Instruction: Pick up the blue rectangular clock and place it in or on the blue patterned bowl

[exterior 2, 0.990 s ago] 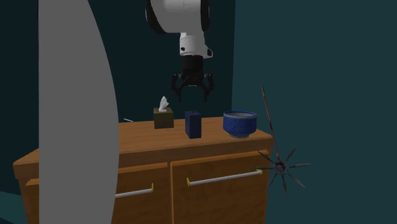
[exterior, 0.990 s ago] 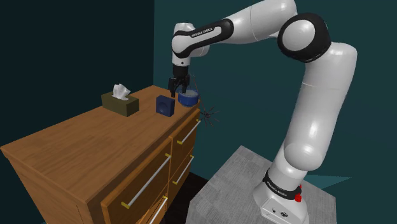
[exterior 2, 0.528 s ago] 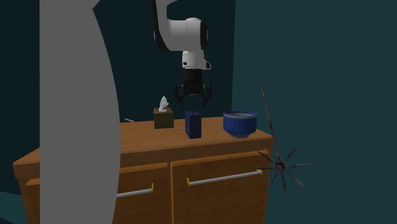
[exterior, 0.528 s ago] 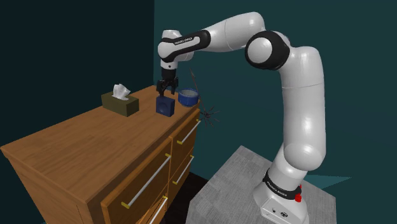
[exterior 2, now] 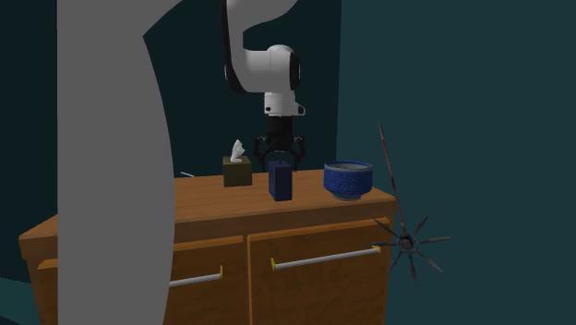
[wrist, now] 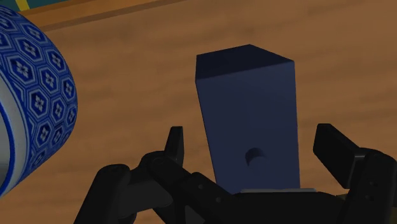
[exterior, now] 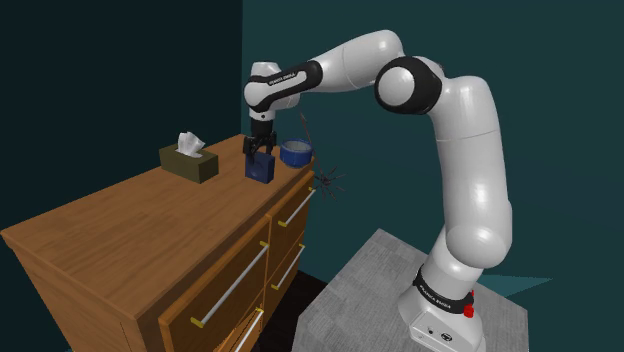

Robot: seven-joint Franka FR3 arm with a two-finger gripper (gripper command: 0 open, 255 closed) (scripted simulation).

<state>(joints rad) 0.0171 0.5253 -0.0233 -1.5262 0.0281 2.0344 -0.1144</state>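
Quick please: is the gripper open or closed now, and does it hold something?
Gripper: open, holding nothing; its fingers stand on either side of the blue clock without touching it.

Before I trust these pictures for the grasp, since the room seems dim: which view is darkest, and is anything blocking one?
Second exterior view: darkest, the clock barely stands out, and a broad grey shape covers that view's left. Shoulder view: dresser top brightly lit. Wrist view: evenly lit, bowl pattern plain.
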